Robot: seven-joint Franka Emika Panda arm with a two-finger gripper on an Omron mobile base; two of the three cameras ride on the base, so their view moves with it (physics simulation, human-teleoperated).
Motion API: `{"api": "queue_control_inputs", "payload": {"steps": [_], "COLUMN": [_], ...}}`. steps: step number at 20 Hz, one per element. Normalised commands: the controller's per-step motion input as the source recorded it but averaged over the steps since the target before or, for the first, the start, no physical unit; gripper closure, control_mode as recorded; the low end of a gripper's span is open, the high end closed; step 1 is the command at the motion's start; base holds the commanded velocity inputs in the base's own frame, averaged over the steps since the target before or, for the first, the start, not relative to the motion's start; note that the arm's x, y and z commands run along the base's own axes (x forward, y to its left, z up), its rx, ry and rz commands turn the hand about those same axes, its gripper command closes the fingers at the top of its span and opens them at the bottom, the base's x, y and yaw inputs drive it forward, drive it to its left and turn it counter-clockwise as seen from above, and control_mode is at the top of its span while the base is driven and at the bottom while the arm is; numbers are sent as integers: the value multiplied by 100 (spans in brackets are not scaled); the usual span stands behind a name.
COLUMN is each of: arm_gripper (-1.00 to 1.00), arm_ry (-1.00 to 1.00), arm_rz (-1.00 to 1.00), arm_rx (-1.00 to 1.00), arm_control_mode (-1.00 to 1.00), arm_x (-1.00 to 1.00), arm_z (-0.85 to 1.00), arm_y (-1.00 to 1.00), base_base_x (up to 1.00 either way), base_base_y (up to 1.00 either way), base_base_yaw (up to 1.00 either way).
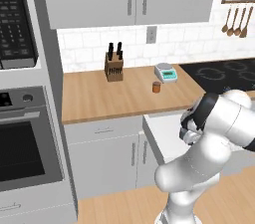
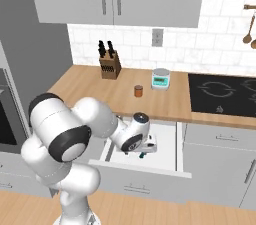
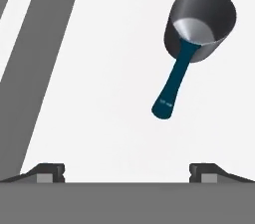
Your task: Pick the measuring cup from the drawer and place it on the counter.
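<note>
The wide pale grey drawer [image 2: 167, 141] stands pulled out; the gripper [image 3: 127, 170] hovers with jaws spread wide above the small dark grey metal measuring cup [image 3: 199, 24], ungrasped; lifting and placing on the wood-grain bench [image 2: 100, 89] remain.

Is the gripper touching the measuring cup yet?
Apart. In the hand view the gripper is open, its fingertips at the bottom edge, with bare white drawer floor between them and the measuring cup and its handle.

arm: bending forward and down, elbow raised | gripper [image 3: 127, 170]: pointing downward, jaws standing wide apart, holding nothing
</note>
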Motion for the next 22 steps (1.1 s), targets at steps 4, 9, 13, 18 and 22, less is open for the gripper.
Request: {"api": "queue_control_inputs", "payload": {"steps": [4,9,13,18,22], "arm_gripper": [-100,-100,-100,-100,-100], "arm_ry": [0,0,0,0,0], "arm_rz": [0,0,0,0,0], "arm_rx": [16,9,0,0,0], "arm_control_mode": [-100,-100,-100,-100,-100], "arm_x": [61,40,36,32,31], "arm_z": [0,-1,-24,-42,-42], "arm_y": [-30,-33,0,10,0], "base_base_x": [0,0,0,0,0], "base_base_y": [0,0,0,0,0], "base_base_yaw": [0,0,0,0,0]}}
